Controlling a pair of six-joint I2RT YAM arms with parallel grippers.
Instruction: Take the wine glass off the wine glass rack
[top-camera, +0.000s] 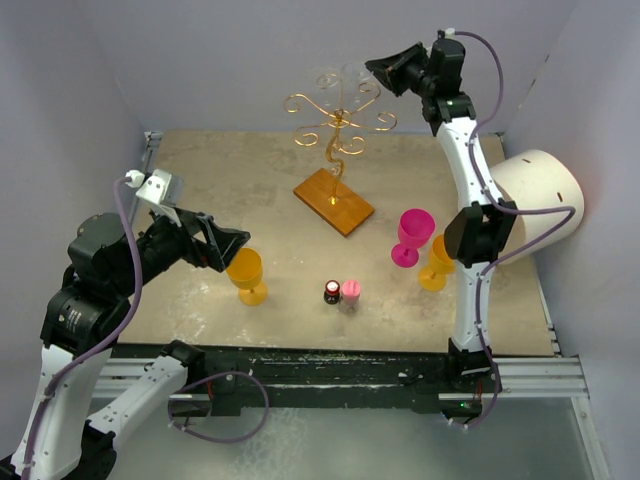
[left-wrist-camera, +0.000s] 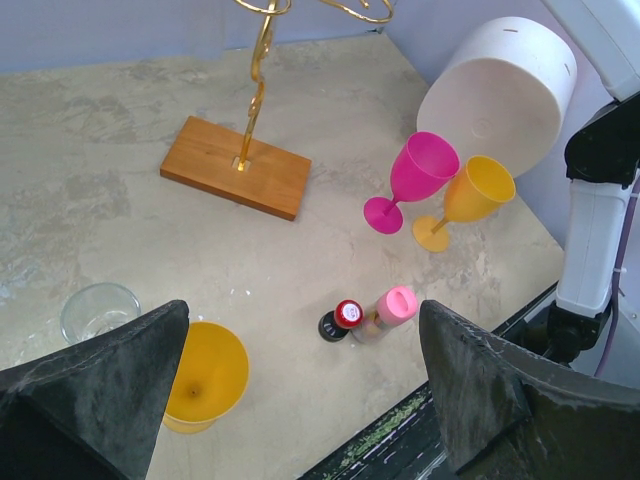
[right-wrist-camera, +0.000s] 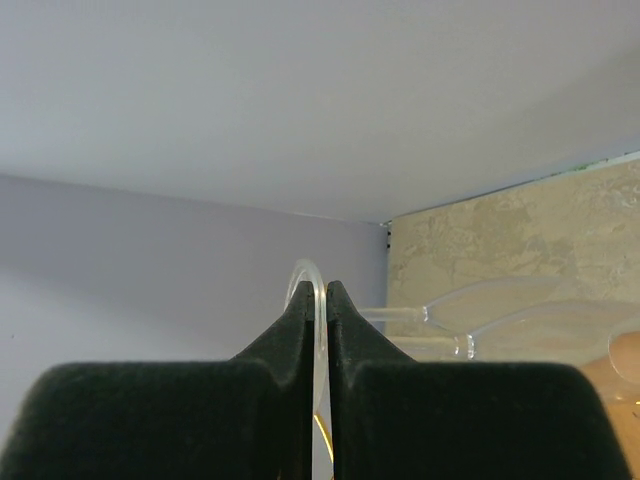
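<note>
On your far left, the left gripper (top-camera: 228, 248) hangs high over the table (top-camera: 200, 170) with its fingers spread wide and nothing between them. It sits well above the height of a yellow goblet (top-camera: 246, 277), and I judge it is parked there only to be out of the way. Toward the middle, the wine glass rack (top-camera: 333, 200) stands on its wooden base near the back of the table. The clear wine glass (right-wrist-camera: 300, 266) hangs among the gold scrolls at the top, on the side nearest your right arm, and is so faint from overhead that you barely make it out. That height is why the right arm is stretched up tall. The right gripper (top-camera: 374, 68) is level with the scrolls, and its wrist view shows both pads pressed together on the thin edge of the glass's foot, the stem running away beyond them. Gripping the foot makes sense, since that is likely the part riding on the wire that you must slide out. A second clear shape lies beside the stem; I cannot tell whether it is another glass. Further right, a pink goblet (top-camera: 413, 237) and an orange goblet (top-camera: 437, 262) stand close together, well apart from the rack, with a white drum (top-camera: 535, 195) beyond them.
</note>
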